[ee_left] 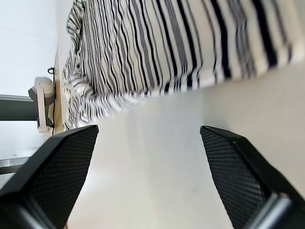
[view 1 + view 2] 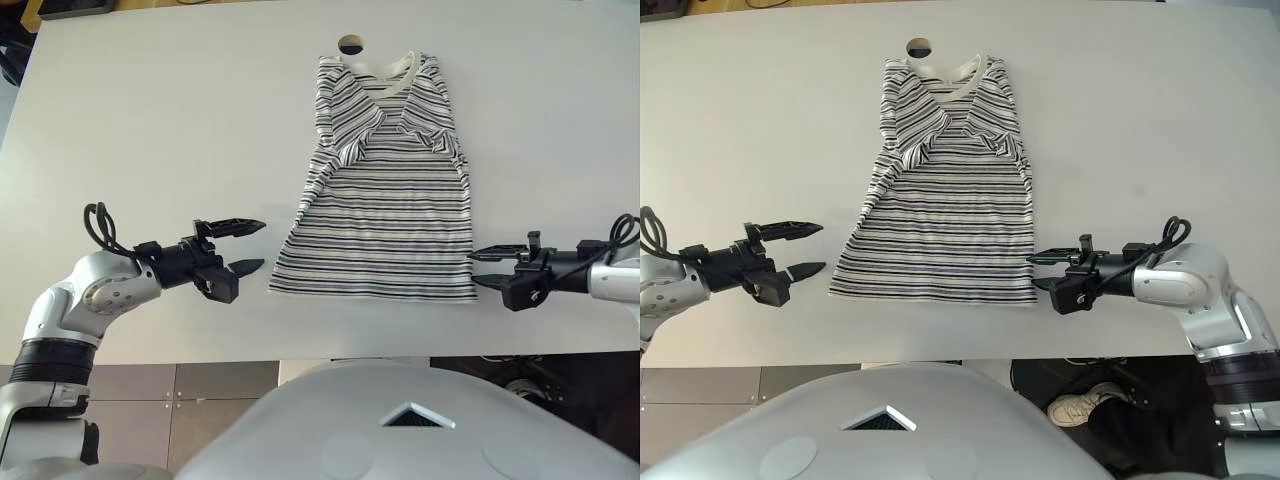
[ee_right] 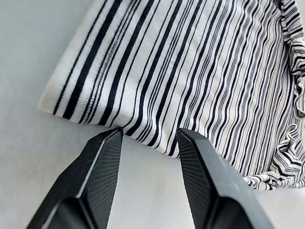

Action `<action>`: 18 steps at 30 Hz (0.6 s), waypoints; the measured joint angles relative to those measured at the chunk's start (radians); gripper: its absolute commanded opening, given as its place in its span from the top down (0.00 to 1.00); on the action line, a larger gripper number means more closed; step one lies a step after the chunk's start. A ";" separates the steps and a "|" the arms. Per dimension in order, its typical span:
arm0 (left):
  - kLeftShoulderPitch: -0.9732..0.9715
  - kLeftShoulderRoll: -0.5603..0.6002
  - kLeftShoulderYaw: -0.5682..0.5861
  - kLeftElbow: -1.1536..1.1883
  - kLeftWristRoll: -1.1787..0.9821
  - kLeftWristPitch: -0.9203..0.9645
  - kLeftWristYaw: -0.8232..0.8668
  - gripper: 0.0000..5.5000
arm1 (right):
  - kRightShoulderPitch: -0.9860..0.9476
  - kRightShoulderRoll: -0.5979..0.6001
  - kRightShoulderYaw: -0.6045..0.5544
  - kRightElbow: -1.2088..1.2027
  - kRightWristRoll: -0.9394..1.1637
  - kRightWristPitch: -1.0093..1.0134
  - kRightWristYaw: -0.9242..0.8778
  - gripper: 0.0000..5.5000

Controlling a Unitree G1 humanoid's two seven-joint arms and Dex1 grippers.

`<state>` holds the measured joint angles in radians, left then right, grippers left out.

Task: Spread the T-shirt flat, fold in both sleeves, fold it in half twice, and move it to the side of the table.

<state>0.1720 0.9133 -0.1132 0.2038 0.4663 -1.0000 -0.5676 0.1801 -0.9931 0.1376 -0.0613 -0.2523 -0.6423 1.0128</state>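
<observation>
Left gripper [image 2: 258, 244]: black two-finger claw, fingers spread wide, nothing held. You have it low over the white table [image 2: 150, 120], tips pointing right at the near-left hem corner of the black-and-white striped cotton T-shirt [image 2: 385, 200]. A strip of bare table lies between tips and cloth, so it is near, not touching.

T-shirt: lies in the middle of the table, cream collar far, hem near. Both sleeves are turned in and overlap in bunched folds across the chest, so the outline is a narrow panel that flares toward the hem. The body below the sleeves lies smooth. A round cable hole [image 2: 350, 44] in the table sits just beyond the collar.

Right gripper [image 2: 472, 268]: matching black claw, fingers parted, empty. Its tips sit just beside the near-right hem corner; the wrist view puts the cloth edge right at the gap between them. Contact cannot be confirmed.

Judgement: sleeves done, first half fold pending. The mirrored placement at both hem corners suits pinching them together and carrying the hem toward the collar. Watch that the loose sleeve folds do not slip when you lift.
</observation>
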 measured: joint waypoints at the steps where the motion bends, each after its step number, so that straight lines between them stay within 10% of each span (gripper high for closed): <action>1: 0.001 0.000 -0.013 -0.006 -0.011 0.003 0.000 0.27 | 0.001 -0.009 0.000 -0.004 0.002 0.005 0.001 0.62; 18: -0.031 0.000 -0.145 -0.030 -0.055 0.005 0.027 0.30 | -0.052 -0.022 0.108 -0.016 0.001 -0.009 -0.021 0.62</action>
<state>0.1405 0.9130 -0.2584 0.1741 0.4116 -0.9945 -0.5405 0.1282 -1.0149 0.2455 -0.0769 -0.2513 -0.6518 0.9915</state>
